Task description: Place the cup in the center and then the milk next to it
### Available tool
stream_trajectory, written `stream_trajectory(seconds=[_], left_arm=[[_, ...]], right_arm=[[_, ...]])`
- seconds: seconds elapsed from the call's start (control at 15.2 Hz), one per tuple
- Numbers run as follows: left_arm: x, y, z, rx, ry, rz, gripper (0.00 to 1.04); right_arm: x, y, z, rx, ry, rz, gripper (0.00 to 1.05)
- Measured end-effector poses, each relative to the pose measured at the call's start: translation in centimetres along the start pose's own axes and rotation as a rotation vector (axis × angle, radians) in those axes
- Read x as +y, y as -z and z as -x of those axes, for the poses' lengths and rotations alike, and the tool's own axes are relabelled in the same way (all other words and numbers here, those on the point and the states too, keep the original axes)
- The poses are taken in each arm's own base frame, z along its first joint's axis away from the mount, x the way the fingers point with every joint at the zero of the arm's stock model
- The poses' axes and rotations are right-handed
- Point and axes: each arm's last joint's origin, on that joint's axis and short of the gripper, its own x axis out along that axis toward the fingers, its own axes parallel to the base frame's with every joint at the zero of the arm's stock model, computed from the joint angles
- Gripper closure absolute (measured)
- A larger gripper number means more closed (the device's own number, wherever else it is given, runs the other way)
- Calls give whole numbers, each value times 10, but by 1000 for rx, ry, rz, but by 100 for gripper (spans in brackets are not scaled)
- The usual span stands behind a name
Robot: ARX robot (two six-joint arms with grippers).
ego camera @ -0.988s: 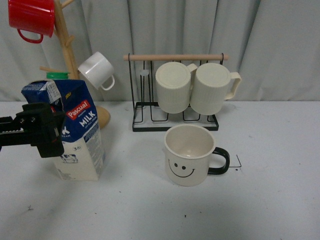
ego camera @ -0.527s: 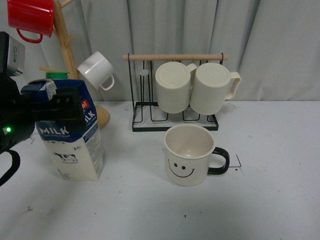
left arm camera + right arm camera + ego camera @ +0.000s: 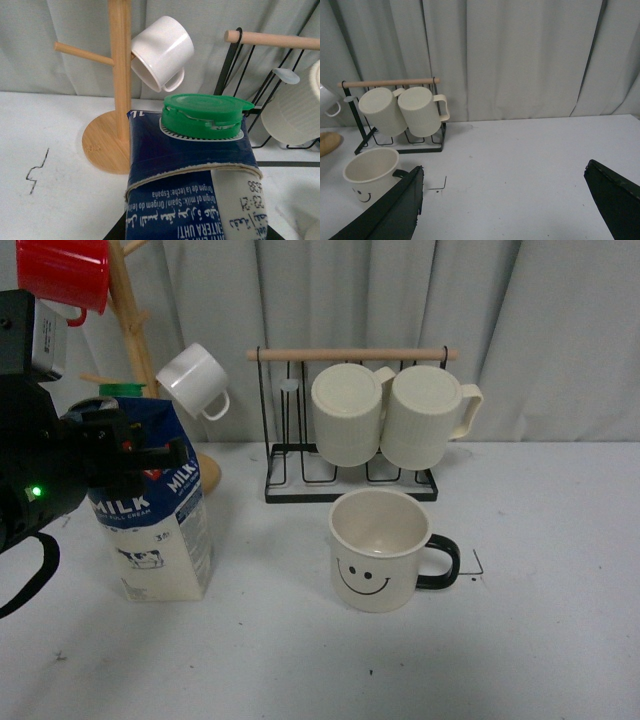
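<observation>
The cup, cream-white with a black smiley face and black handle, stands upright on the pale grey tabletop, and a black corner mark of the center lies just right of its handle. To its left, with a gap between, the milk rests on the table. My left gripper is shut on its dark blue upper part. The left wrist view shows the green cap close up, with my left gripper on the carton. My right gripper is open over bare table, right of the cup.
A wooden mug tree behind the milk holds a red mug and a small white mug. A black wire rack behind the cup carries two ribbed cream mugs. A grey curtain hangs at the table's far edge.
My left arm has swung from the carton's left side to its upper part. The carton has turned and shifted slightly to the right. The cup has not moved.
</observation>
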Motion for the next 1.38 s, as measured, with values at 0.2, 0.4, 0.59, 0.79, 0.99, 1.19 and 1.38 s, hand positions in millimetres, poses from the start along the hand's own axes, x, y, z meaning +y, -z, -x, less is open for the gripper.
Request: stream_trajectory(seconds=[0.2,0.4,0.59,0.79,0.99,1.19,1.38], left_arm=[[-15,-7,7,9,28,-11,90],[-24,-9,11,13,44,-17,90],[-44,-11,13,-3,96,-26,90],[-59,-17,5,-51,114,-15,91],[-67,-6,1,-44,96,-39,91],[-72,3,0,-38,93,-38,91],[-77,8,-2,-46,94,-18,91]], right_arm=[[0,0,0,0,0,0,6],[0,0,0,0,0,0,6],[0,0,0,0,0,0,6],[0,0,0,0,0,0,6],[0,0,0,0,0,0,6],[0,0,0,0,0,0,6],[0,0,0,0,0,0,6]])
